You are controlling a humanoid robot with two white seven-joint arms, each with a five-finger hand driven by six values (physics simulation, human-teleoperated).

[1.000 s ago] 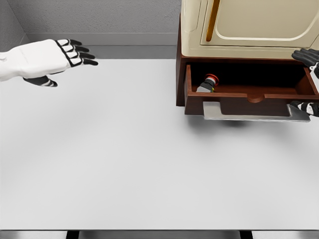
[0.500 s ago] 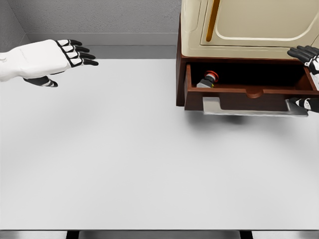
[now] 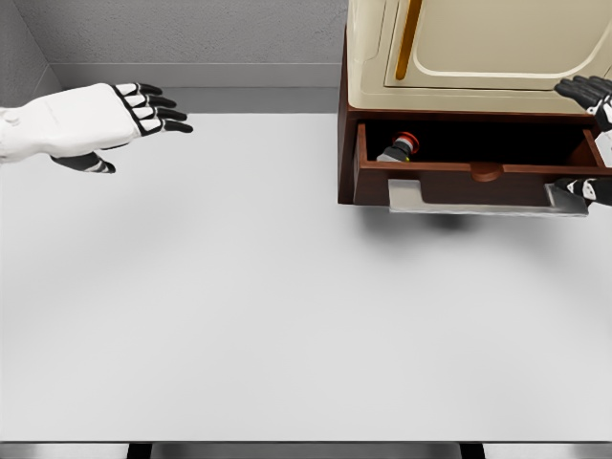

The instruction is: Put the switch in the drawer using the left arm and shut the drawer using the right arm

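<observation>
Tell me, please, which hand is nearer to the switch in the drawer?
Right. The right hand is at the drawer's right end, across from the switch at its left end. The left hand hangs far off over the table's left side.

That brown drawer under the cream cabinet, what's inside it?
The drawer holds a switch with a red button, lying at its left end. The rest looks dark and bare, though the back is hidden beneath the cabinet.

White desk; dark reddish-brown drawer with a grey handle; cream cabinet; red-capped grey switch; white hands with black fingers.
</observation>
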